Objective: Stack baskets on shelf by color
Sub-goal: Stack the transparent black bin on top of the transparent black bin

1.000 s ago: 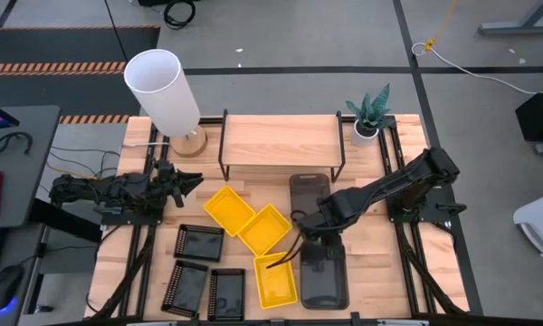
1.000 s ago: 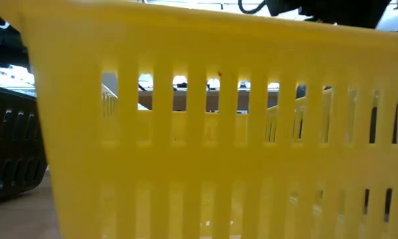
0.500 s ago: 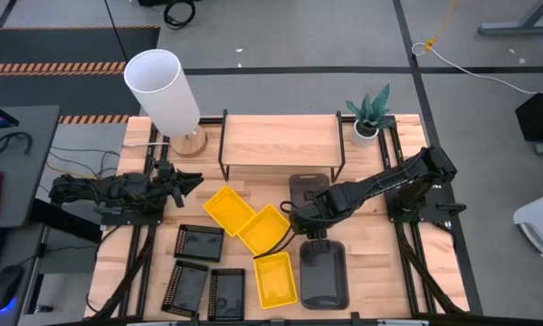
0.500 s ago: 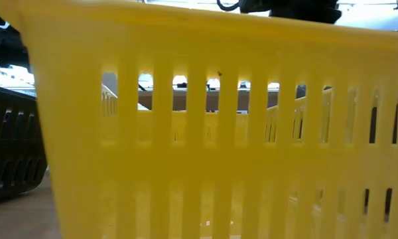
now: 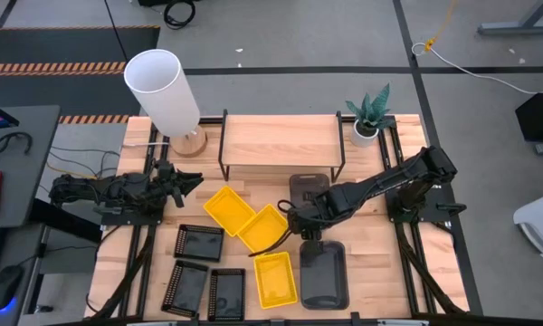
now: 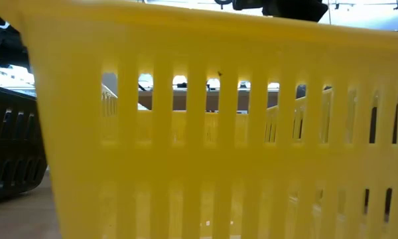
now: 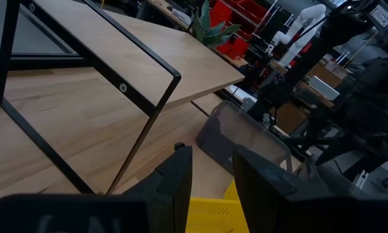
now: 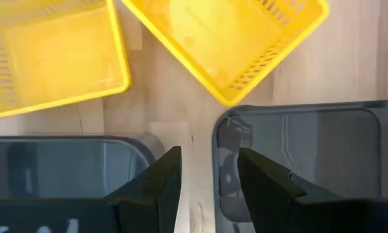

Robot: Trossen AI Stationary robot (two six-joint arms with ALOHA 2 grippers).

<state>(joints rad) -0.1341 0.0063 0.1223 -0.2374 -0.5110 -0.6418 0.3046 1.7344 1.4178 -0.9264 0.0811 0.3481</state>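
The eight shallow plastic baskets all lie on the wooden worktop (image 5: 380,263), none on the low shelf (image 5: 279,140) with its pale plank top and thin black legs at the far side; three bright yellow slotted baskets sit in the middle, two (image 5: 230,210) (image 5: 265,228) touching corner to corner and the third (image 5: 275,278) nearer the front edge; three small black slotted trays (image 5: 200,242) (image 5: 186,287) (image 5: 226,293) cluster at the front left; a smoky-grey tray with rounded corners (image 5: 323,273) lies just beside the front yellow basket, and another grey tray (image 5: 305,186) pokes out from under the shelf, partly hidden by the arm; I cannot pick out a third grey one. The right claw (image 5: 298,228) hangs between those two grey trays, near the yellow baskets, its dark fingers (image 8: 156,184) parted with nothing between them. The left claw (image 5: 192,181) waits at the worktop's left side, fingers (image 7: 178,178) a little apart and empty, pointing toward the shelf. Behind stand a white-shaded lamp (image 5: 163,89) and a small potted plant (image 5: 369,116).
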